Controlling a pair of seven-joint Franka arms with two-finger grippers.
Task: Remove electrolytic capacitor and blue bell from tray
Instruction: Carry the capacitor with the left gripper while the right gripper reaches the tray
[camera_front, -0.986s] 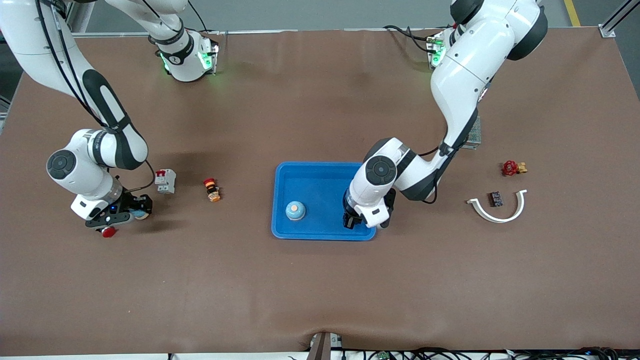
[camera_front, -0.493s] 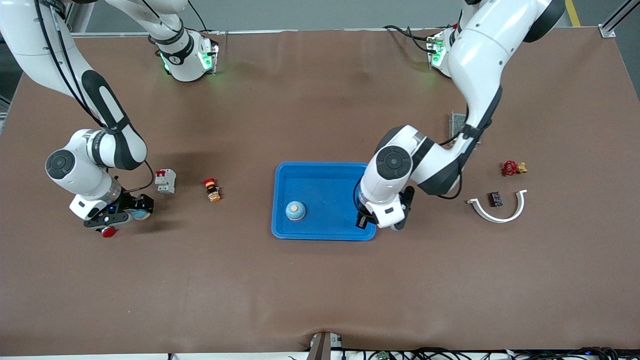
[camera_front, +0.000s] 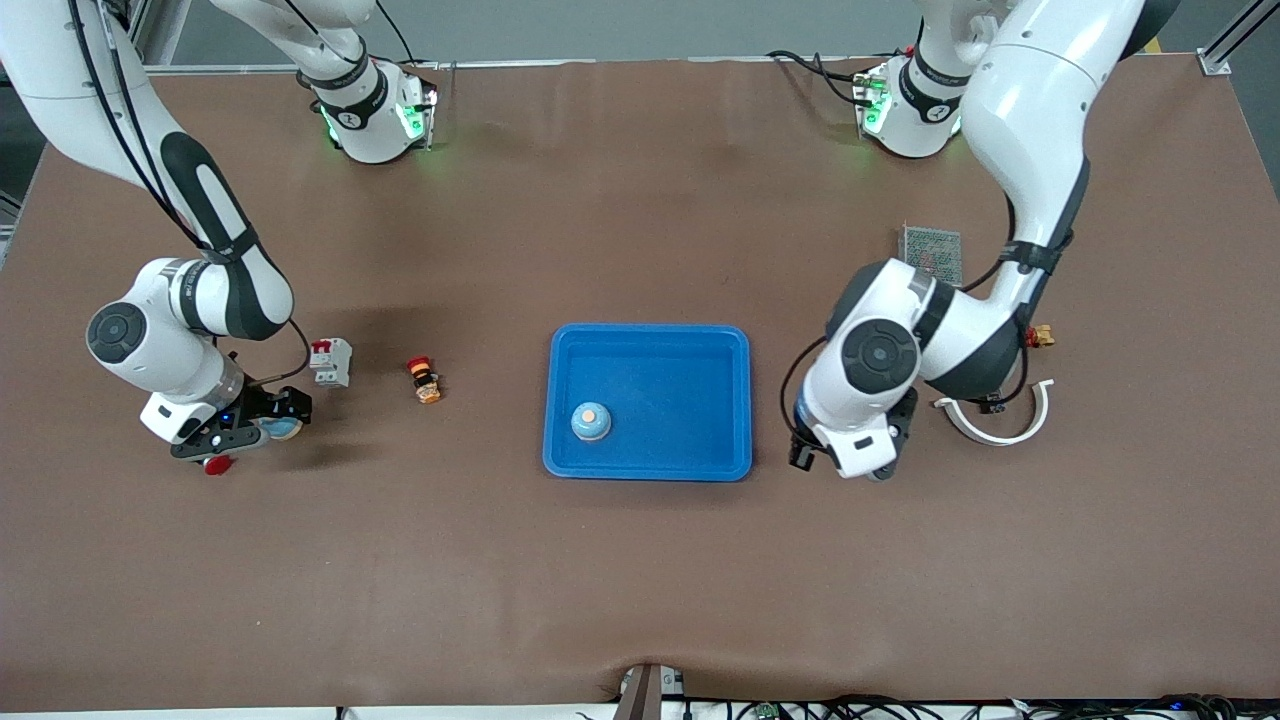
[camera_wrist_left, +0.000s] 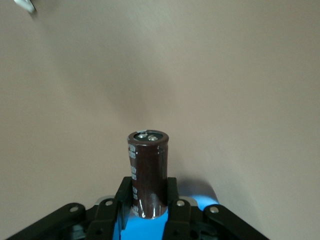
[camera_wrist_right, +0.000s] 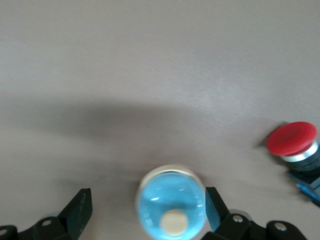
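Now the left claw (camera_wrist_left: 148, 220), clamped on the capacitor (camera_wrist_left: 147, 172), should lower it upright onto bare counter (camera_front: 640, 560) beside the tray (camera_front: 648, 350); the right claw (camera_wrist_right: 147, 207), jaws apart, should lift straight off one bell (camera_wrist_right: 171, 207). Another bell (camera_front: 591, 421) sits in the tray.

A brown table (camera_front: 640, 560) carries a blue tray (camera_front: 648, 329) at its centre. At nine o'clock from the tray stand a small red-capped switch (camera_front: 425, 380) and, past it, a white breaker (camera_front: 331, 361). Toward eight o'clock, at the right arm's end, a blue bell (camera_front: 283, 428) sits beside a red push button (camera_front: 215, 464). At three o'clock lies a white curved strip (camera_front: 1000, 432), with a brass fitting (camera_front: 1042, 336) and a perforated board (camera_front: 932, 253) toward two o'clock.
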